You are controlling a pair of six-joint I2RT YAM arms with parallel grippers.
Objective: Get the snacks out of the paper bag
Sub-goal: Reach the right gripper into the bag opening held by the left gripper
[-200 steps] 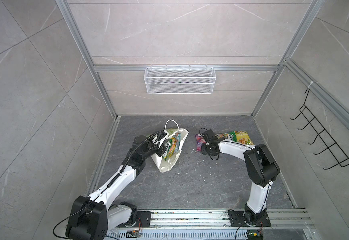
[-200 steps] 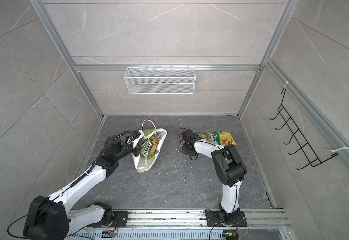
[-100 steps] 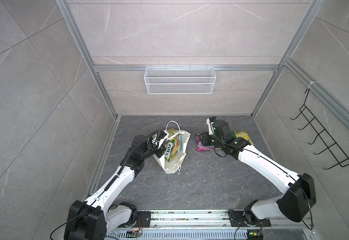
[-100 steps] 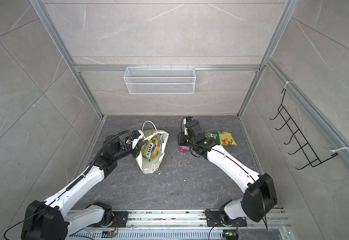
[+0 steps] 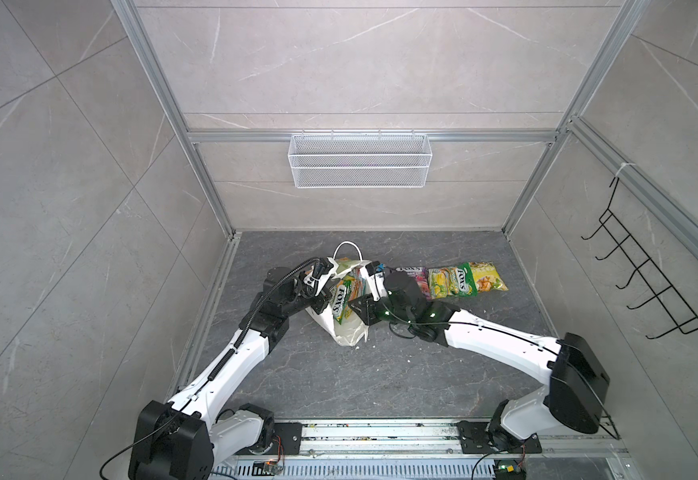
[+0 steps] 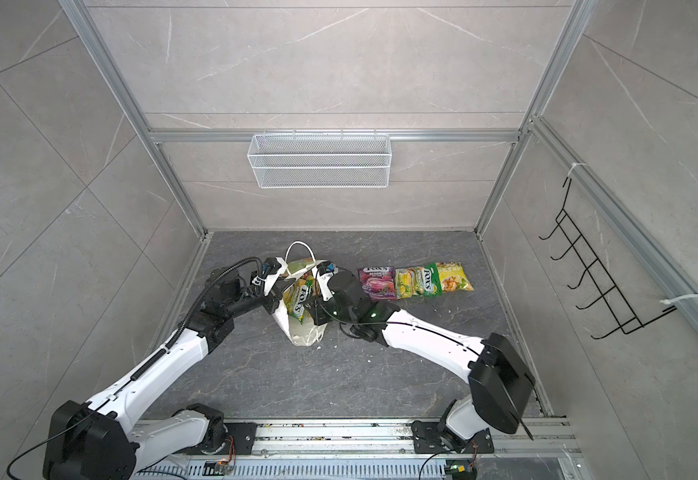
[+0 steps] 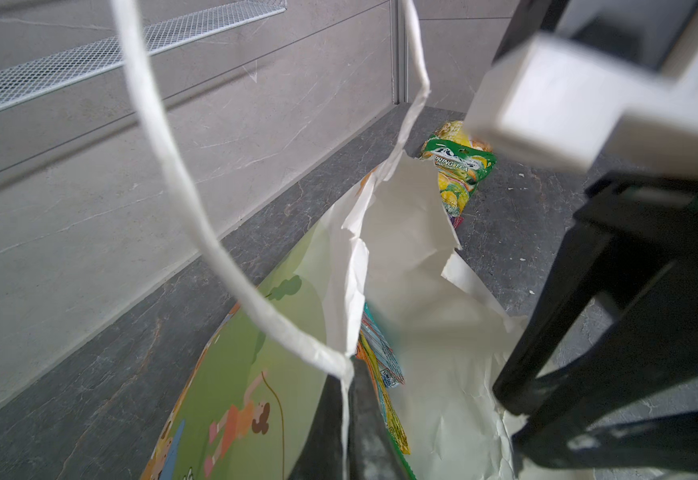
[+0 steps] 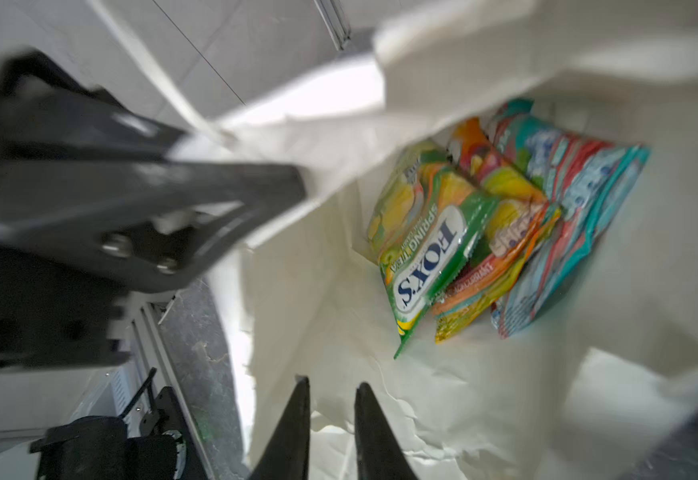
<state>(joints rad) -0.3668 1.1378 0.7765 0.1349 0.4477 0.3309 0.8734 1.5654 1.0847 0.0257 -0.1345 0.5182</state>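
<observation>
**A:** What's different from a second ago?

**B:** The right claw (image 8: 330,382). It was low on the desk (image 5: 339,386) at the purple pouch (image 6: 376,282). Now it has swung across and points into the mouth of the paper bag (image 5: 345,332). Its jaws have narrowed to a slim gap, with nothing between them.

**A:** And the left claw (image 7: 349,374)?

**B:** No change. It's still clamped on the bag's rim at the foot of the cord handle (image 7: 164,137), holding the mouth open.

**A:** So the purple one is delivered?

**B:** I'd say so. It lies flat on the desk just beyond the bag. A yellow-green pouch (image 6: 418,281) lies against it, and a yellow pouch (image 6: 455,278) ends the row.

**A:** What's still inside?

**B:** The right wrist view shows a green pouch (image 8: 430,257) lettered FOX'S, an orange pouch (image 8: 501,257) behind it, and a teal-and-red pouch (image 8: 572,216). They're packed together deep in the bag. I can't tell whether more hide behind them.

**A:** Meaning?

**B:** About half done, and the next pick is just starting. The jaws will likely need to spread to take the green pouch's edge. The rim is torn, so the paper could snag.

**A:** The wire basket (image 5: 360,166) on the back wall?

**B:** It plays no part here.
</observation>
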